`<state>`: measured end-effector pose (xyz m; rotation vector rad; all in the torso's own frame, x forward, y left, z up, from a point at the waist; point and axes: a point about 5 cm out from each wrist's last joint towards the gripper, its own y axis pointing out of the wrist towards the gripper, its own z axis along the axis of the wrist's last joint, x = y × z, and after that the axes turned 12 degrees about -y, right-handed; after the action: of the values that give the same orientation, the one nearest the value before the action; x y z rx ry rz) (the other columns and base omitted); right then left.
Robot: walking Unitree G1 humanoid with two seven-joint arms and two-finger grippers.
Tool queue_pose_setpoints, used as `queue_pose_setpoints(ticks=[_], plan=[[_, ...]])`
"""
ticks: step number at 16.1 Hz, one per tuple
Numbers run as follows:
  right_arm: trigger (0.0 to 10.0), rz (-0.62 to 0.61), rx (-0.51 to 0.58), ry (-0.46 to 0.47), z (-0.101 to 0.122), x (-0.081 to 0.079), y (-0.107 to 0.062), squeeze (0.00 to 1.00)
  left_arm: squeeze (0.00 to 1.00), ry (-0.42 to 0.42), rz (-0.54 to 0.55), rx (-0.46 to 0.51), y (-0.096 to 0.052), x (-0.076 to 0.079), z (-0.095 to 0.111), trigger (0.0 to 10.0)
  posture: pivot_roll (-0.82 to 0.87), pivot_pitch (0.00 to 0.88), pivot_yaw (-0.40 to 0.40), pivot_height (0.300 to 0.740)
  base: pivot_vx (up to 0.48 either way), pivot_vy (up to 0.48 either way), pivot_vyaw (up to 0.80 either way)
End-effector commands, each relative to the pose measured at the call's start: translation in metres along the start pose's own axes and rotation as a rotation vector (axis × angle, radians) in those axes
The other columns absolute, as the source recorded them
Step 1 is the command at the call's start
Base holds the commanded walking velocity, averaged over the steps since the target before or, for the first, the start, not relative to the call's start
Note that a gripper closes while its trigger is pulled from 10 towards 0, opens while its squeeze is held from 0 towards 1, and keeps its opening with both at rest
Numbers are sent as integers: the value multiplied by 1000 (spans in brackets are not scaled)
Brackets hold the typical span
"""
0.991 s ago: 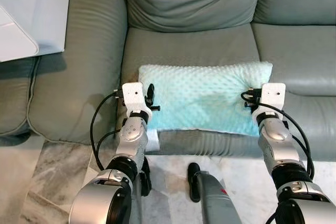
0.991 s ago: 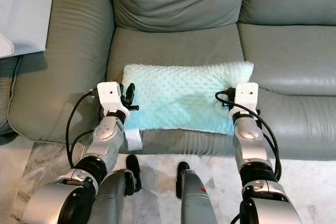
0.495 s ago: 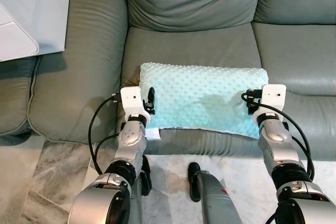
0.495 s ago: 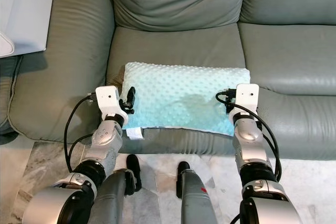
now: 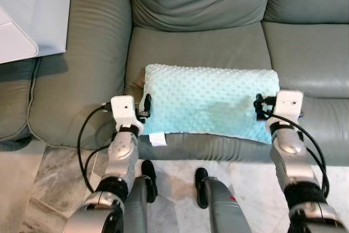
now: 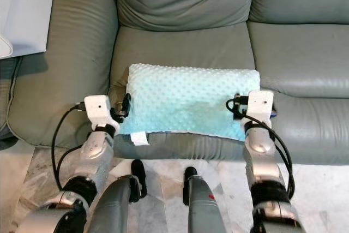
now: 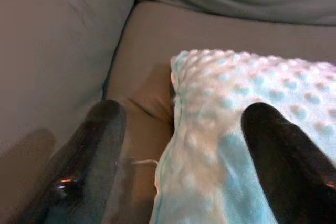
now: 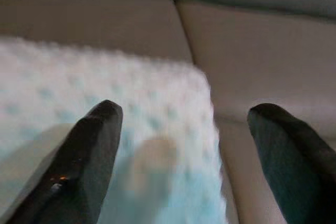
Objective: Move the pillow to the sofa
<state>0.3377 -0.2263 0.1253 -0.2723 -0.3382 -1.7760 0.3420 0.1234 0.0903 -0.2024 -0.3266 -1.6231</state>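
Mint pillow (image 5: 210, 101) lies on sofa (image 5: 98, 53), white tag (image 5: 157, 139) frontward.

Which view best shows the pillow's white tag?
The left eye view: the white tag hangs clear off the front edge of the pillow, near the left pincer. The right eye view shows it too. The wrist views give only close, partial pillow fabric.

A grey-green leather sofa (image 5: 196, 47) carries a mint dotted pillow (image 5: 210, 99), lying flat near the seat's front edge.
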Motion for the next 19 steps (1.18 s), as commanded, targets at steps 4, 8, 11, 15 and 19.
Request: queue_pose_setpoints(ticks=[4,8,11,15,19], plan=[[10000,65,-17,12,-5,-18,-20,1000,1000,37,-11,-28,-17,-22,-5,10000,-21,418,94,740,0,0,0],[10000,218,-82,88,-16,-58,-40,1000,1000,98,6,-76,-34,-49,-11,10000,-16,303,92,740,0,0,0],[10000,343,-162,92,-36,-88,-57,1000,1000,147,110,-222,-57,-77,-35,10000,-15,218,75,740,0,0,0],[10000,407,-260,40,-60,-97,-62,1000,1000,182,233,-374,-83,-106,-54,10000,-6,101,47,740,0,0,0],[10000,531,-285,54,-64,-103,-62,0,0,214,273,-432,-88,-112,-59,10000,8,6,28,740,0,0,0]])
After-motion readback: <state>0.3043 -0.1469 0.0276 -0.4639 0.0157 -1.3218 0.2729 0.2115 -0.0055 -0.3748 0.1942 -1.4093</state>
